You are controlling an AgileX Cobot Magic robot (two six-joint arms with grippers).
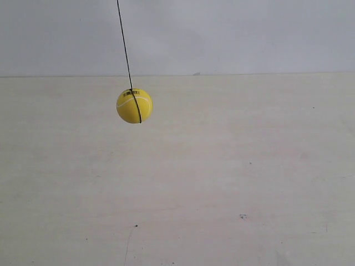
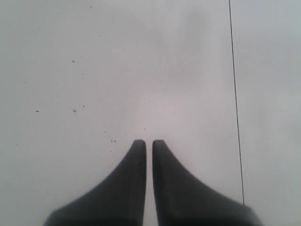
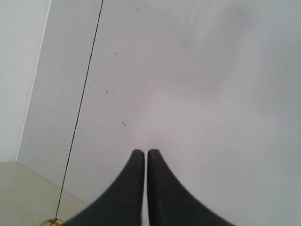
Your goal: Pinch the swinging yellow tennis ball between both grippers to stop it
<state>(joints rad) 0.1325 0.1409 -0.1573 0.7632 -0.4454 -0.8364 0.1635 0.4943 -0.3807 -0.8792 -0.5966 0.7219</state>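
The yellow tennis ball (image 1: 134, 105) hangs in the air left of centre in the exterior view, on a thin black string (image 1: 124, 47) that slants up and out of the frame. No arm shows in the exterior view. In the left wrist view my left gripper (image 2: 149, 141) is shut with nothing held, and the string (image 2: 235, 103) runs as a thin line off to one side of it. My right gripper (image 3: 146, 152) is also shut and holds nothing. Only the very top of the ball (image 3: 51, 222) shows at the right wrist view's edge, under the string (image 3: 82, 108).
A pale tabletop (image 1: 222, 183) with a few small dark specks lies under the ball. A plain grey wall (image 1: 249, 33) stands behind it. Both wrist views face that speckled grey wall (image 2: 117, 70).
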